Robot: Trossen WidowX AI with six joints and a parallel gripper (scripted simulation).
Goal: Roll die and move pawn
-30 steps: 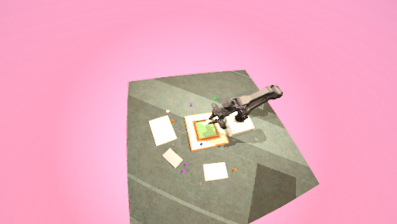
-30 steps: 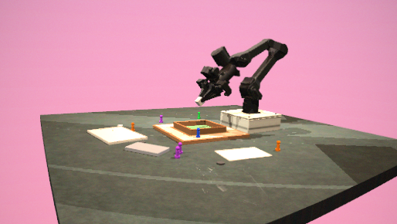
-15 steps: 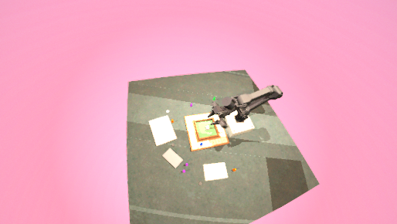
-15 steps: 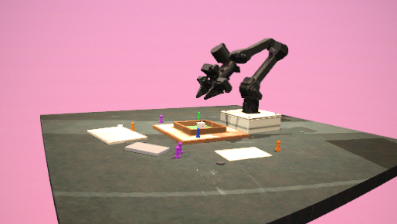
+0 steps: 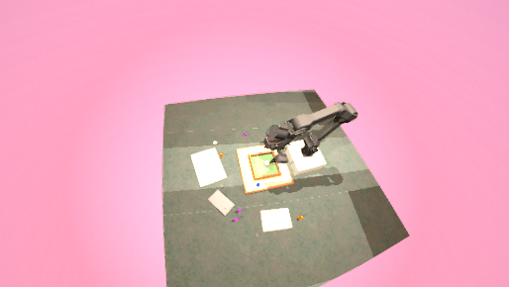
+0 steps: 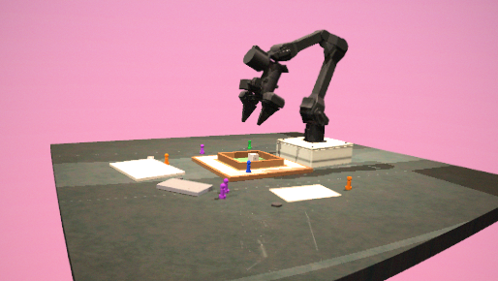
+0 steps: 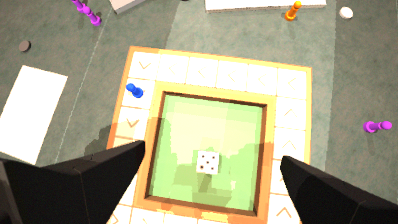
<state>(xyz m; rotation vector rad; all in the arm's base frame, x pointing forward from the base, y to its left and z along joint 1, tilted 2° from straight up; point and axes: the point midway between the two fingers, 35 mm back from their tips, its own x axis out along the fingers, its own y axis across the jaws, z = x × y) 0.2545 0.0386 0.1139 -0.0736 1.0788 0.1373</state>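
Observation:
The white die (image 5: 266,163) (image 6: 253,157) (image 7: 207,162) lies inside the dice tray (image 6: 228,161) (image 7: 271,125) on its green floor. Its top shows pips at the corners and one in the middle. The blue pawn (image 5: 257,184) (image 6: 248,167) (image 7: 135,91) stands upright on the board (image 5: 241,168) (image 7: 310,100). In the wrist view it is in the left column, one square below the top-left corner. Arrows there point left along the top row, down the left column and up the right. My gripper (image 6: 252,123) (image 7: 212,154) is wide open and empty, high above the tray.
An orange pawn (image 5: 221,155) (image 6: 166,159) (image 7: 293,11) and a purple pawn (image 5: 245,134) (image 6: 202,149) stand off the board. Two purple pawns stand near a grey slab (image 5: 221,202) (image 6: 184,186). A green pawn (image 6: 250,144) is behind the tray. Another orange pawn (image 5: 300,218) (image 6: 349,183) stands beside a white sheet (image 5: 276,220) (image 6: 305,193).

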